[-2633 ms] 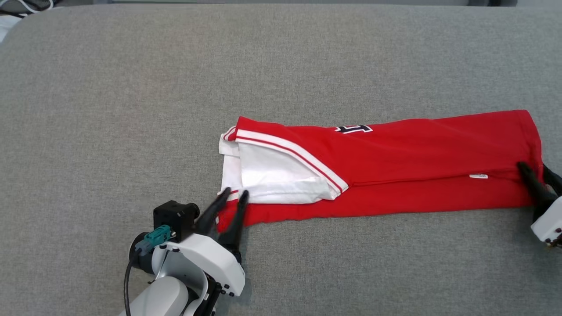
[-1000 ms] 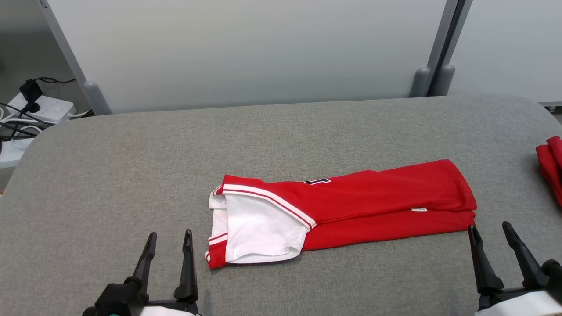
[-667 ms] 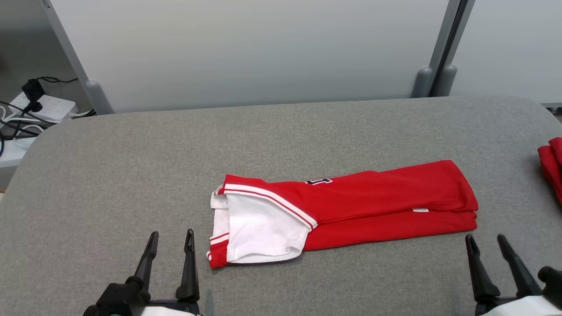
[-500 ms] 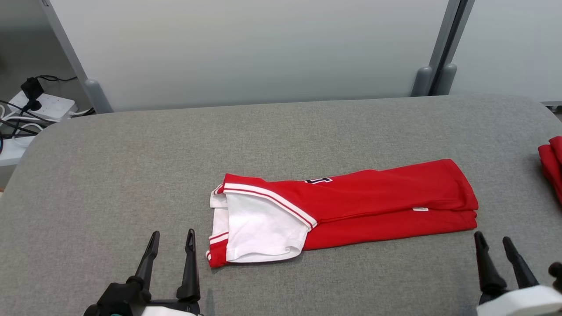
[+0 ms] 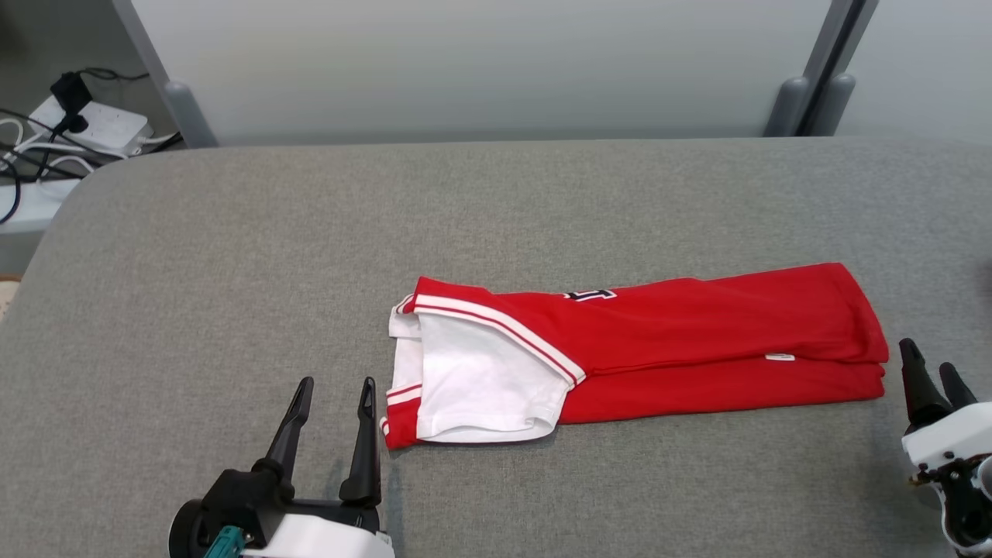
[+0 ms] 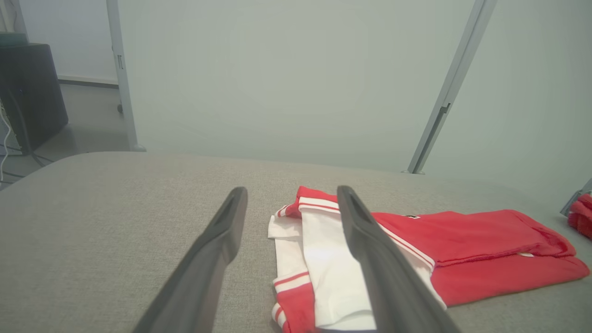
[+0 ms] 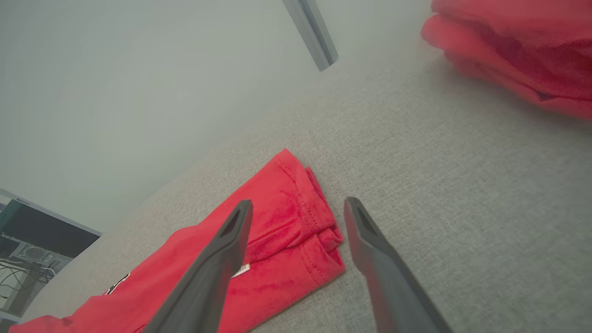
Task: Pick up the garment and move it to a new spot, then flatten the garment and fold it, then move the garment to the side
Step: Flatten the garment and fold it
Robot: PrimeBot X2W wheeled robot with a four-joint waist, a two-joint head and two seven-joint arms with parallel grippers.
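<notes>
Garment [image 5: 697,341] lies folded between left claw [image 5: 337,384] and right claw [image 5: 926,356], both gaping empty, another red pile [image 7: 508,55] farther right

Red cloth pile [image 7: 508,55] blurry, partly beyond the right wrist view's edge; white label [image 5: 779,357] illegibly small

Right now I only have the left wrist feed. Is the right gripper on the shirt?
Observer: No. The head view has the right gripper open, just off the garment's red hem end, not touching.
Operator: One finger overlaps the white part in my view. Contact?
Observer: Seemingly not. From the head, the left gripper is open, close beside the white-trimmed end, with no finger over the cloth.
Operator: Red scrap at my right edge?
Observer: The right wrist view shows another red cloth pile, apart from the garment, with bare grey surface between them.
</notes>
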